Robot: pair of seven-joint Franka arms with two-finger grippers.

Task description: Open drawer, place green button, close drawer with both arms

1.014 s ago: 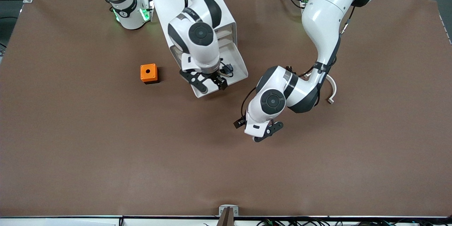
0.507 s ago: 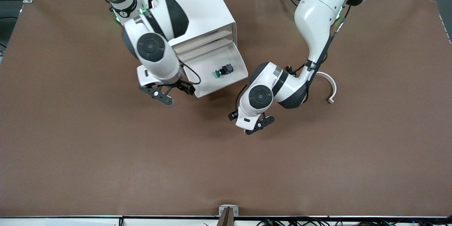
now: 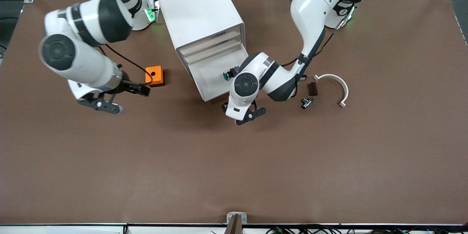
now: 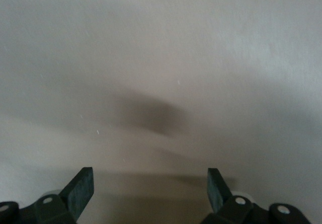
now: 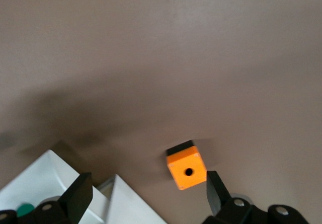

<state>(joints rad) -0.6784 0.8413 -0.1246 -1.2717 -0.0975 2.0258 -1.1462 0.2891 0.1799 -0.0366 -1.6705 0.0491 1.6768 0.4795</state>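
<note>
Drawer (image 3: 215, 80) stood open, light and stiff, button (image 3: 227, 75) inside; push its front edge. Left hand (image 3: 244, 114) near it and right hand (image 3: 109, 99) near the orange box (image 3: 154, 75) were both apart, empty.

You see an orange cube (image 3: 154, 75) with a hole in its top on the brown surface (image 3: 234, 168), toward the right arm's end. Toward the left arm's end lie a white curved piece (image 3: 339, 79), a small dark brown block (image 3: 312, 89) beside it, and a small black part (image 3: 306, 102) nearer the front camera.
</note>
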